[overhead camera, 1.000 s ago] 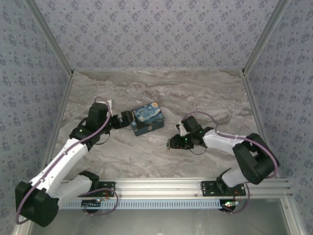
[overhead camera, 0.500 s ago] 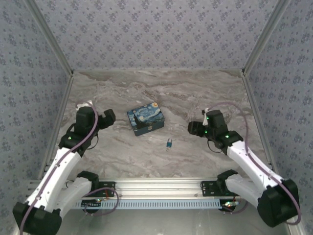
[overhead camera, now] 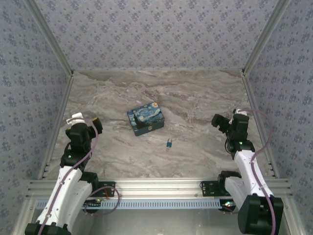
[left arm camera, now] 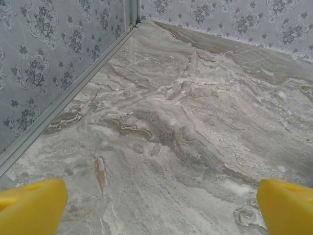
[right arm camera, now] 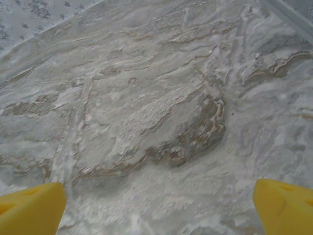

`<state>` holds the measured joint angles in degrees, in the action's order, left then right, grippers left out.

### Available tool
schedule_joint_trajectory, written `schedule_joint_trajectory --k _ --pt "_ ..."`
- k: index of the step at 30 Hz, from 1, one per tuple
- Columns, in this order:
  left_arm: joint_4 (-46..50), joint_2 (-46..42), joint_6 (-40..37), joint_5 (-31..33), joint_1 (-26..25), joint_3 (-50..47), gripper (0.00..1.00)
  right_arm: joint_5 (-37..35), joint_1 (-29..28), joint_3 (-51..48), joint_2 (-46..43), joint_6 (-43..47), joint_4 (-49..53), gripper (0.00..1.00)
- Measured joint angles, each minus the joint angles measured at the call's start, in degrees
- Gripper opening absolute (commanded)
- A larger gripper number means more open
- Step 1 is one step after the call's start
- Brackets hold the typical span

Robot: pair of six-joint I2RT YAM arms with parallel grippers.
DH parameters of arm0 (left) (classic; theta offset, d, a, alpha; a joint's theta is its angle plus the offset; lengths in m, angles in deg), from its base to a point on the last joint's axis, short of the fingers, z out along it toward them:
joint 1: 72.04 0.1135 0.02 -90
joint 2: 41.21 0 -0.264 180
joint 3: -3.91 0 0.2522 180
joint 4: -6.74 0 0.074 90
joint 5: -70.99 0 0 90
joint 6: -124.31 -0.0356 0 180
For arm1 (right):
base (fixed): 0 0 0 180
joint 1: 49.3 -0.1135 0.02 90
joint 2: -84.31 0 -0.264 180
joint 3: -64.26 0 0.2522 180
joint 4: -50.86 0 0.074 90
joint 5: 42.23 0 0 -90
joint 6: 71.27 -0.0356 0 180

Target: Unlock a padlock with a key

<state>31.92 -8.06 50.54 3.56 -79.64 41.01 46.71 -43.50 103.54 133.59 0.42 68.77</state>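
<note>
The padlock (overhead camera: 168, 143) lies on the table (overhead camera: 205, 93) near the painted box (overhead camera: 145, 118), between the left jaws and right jaws, well apart from both; both gape released, holding nothing.

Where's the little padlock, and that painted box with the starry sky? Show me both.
padlock (overhead camera: 168, 143): view from above, point on its teal-blue body.
starry-night painted box (overhead camera: 145, 118): view from above, point on the middle of its painted lid.
</note>
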Motion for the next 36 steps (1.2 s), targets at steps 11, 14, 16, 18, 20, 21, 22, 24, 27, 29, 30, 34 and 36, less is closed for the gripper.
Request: schedule_joint_trajectory --k 11,14,16,18,20,21,22,24,27,29,30,34,36 --pt "-9.6 7.6 -2.7 0.6 0.9 -4.9 0.99 4.1 1.1 -7.2 17.4 9.2 -27.3 1.0" --pt "-11.8 10.1 -3.2 -0.3 1.4 -5.2 0.99 6.1 1.1 -7.6 22.8 10.5 -34.6 1.0" --pt "-13.1 11.5 -3.4 -0.7 1.6 -5.2 0.99 7.2 1.2 -7.4 25.3 11.6 -37.0 1.0" --pt "-14.7 12.9 -3.8 -1.0 1.6 -5.2 0.99 8.3 1.4 -7.3 26.8 12.7 -39.3 1.0" --pt "-16.1 14.4 -4.1 -1.6 1.6 -5.2 0.99 9.3 1.5 -7.3 28.6 13.7 -43.2 1.0" --pt "-16.9 15.0 -4.3 -1.6 1.6 -5.2 0.99 9.5 1.5 -7.3 29.7 13.9 -45.3 1.0" --pt "-17.9 15.7 -4.5 -1.8 1.7 -5.2 1.0 9.7 1.6 -7.4 31.0 14.2 -47.5 1.0" --pt "-20.0 17.1 -5.1 -2.1 1.9 -5.3 0.99 10.0 1.6 -7.4 33.0 15.0 -49.4 1.0" --pt "-24.1 19.7 -6.4 -2.4 2.3 -5.8 0.99 9.4 0.4 -6.4 35.7 16.3 -49.8 1.0" --pt "-27.9 22.1 -7.4 -2.9 2.4 -6.2 0.99 8.3 -1.2 -5.0 37.5 17.1 -49.6 1.0" --pt "-29.8 23.5 -8.0 -3.3 2.5 -6.3 0.99 8.1 -1.8 -4.8 37.7 17.5 -49.6 1.0" --pt "-38.8 30.1 -11.1 -5.3 2.8 -6.7 0.99 7.2 -2.2 -4.5 37.7 18.0 -49.8 1.0" --pt "-44.1 33.8 -12.9 -7.0 3.1 -6.8 0.99 6.7 -2.2 -4.5 37.7 18.2 -49.8 1.0"
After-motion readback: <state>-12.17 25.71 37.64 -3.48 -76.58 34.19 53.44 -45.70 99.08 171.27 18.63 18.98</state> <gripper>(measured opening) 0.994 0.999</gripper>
